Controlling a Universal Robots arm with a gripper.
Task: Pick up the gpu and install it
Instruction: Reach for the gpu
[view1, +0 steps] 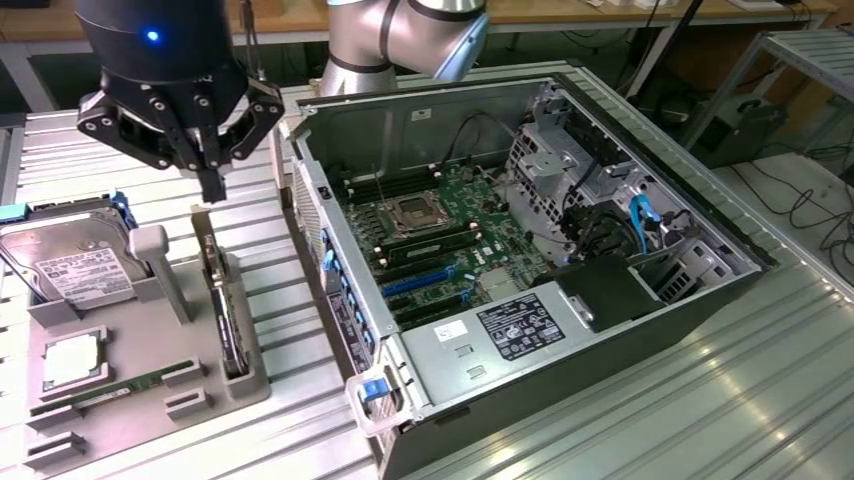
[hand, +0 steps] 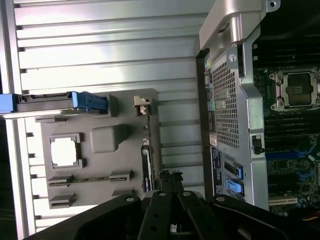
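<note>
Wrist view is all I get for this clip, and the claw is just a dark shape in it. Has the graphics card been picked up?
Observer: No. The graphics card stands on edge in the grey tray, not lifted.
Operator: Where is the claw, then?
Observer: The claw is shut and hangs just above the card's far end in the exterior view. They don't touch.
Operator: Is there anything beside the card that I could mistake for it?
Observer: A hard drive with a white label sits on the exterior view's left of the card.
</note>
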